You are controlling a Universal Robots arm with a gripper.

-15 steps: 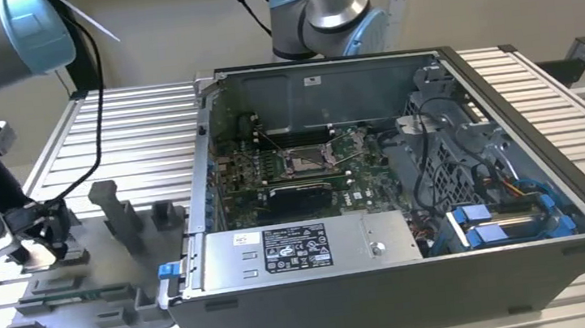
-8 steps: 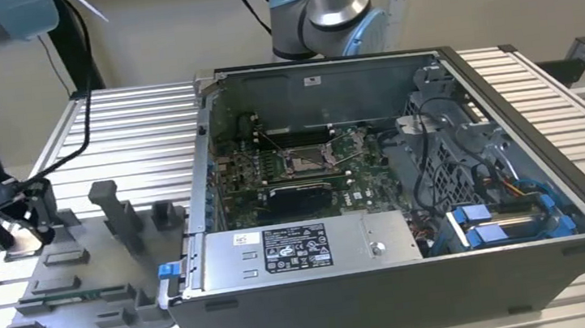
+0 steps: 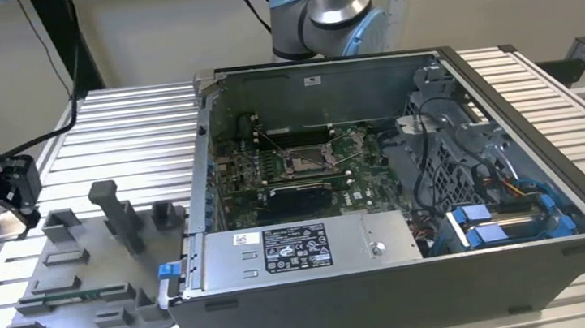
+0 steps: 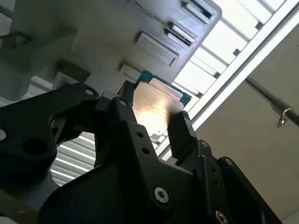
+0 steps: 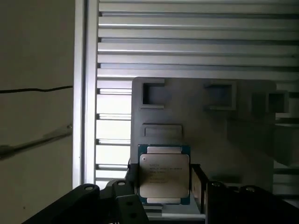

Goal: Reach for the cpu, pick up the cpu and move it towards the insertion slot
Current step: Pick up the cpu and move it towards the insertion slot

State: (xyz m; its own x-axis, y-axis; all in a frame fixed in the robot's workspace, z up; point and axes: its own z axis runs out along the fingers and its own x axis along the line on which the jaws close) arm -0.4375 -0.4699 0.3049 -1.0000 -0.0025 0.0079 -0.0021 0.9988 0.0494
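Note:
The cpu [image 5: 164, 175] is a small square chip with a pale silver face and a green rim. It sits between my gripper's [image 5: 164, 181] black fingers, which are shut on two of its opposite edges. In the second wrist view the cpu [image 4: 156, 103] glints in the gripper [image 4: 154, 116], with the grey fixture plate [image 4: 93, 28] behind it. In the exterior view the gripper [image 3: 3, 227] hangs at the far left, over the outer edge of the fixture plate [image 3: 78, 293]. The insertion slot [image 3: 308, 159], a silver-framed socket on green board, lies inside the open computer case, far to the exterior view's right of the gripper.
The open computer case [image 3: 414, 282] has tall metal walls around the board, with a power supply [image 3: 301, 249] along its near side. Upright grey fixture blocks [image 3: 118, 211] stand on the plate. All of it rests on a slatted aluminium table [image 3: 125, 124]. The arm's base [image 3: 326, 13] rises behind the case.

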